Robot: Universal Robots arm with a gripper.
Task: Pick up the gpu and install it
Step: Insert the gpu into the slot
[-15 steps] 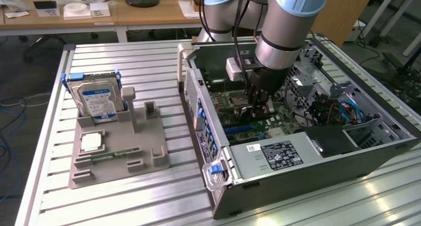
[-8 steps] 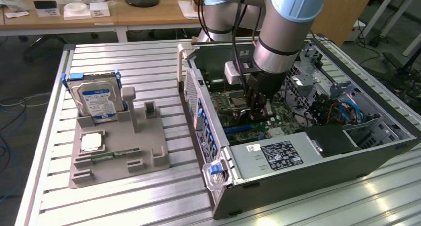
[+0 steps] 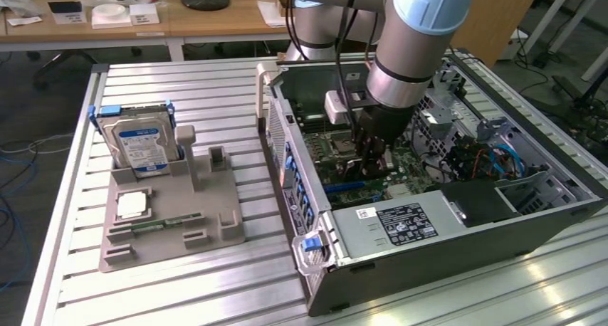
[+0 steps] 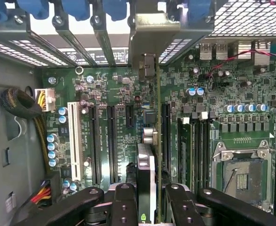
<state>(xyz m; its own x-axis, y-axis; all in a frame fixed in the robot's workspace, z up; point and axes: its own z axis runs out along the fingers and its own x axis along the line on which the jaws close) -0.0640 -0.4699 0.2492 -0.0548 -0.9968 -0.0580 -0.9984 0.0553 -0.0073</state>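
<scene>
The gpu (image 4: 147, 175) is a thin dark card seen edge-on, standing upright over the green motherboard (image 4: 208, 94) inside the open computer case (image 3: 532, 219). Its metal bracket (image 4: 149, 28) reaches the row of rear slot openings. My gripper (image 4: 152, 207) is shut on the card, with a black finger (image 4: 123, 205) on each side. In the exterior view the gripper (image 3: 371, 161) reaches down into the middle of the case, and its fingers hide most of the card. Whether the card's edge sits in a slot I cannot tell.
Long black expansion slots (image 4: 112, 141) and a white slot (image 4: 73, 136) lie beside the card, with the CPU socket (image 4: 241, 174) on its other side. At the exterior view's left, a beige holder (image 3: 218, 212) carries a silver hard drive (image 3: 142, 144) and a green memory stick (image 3: 166, 223).
</scene>
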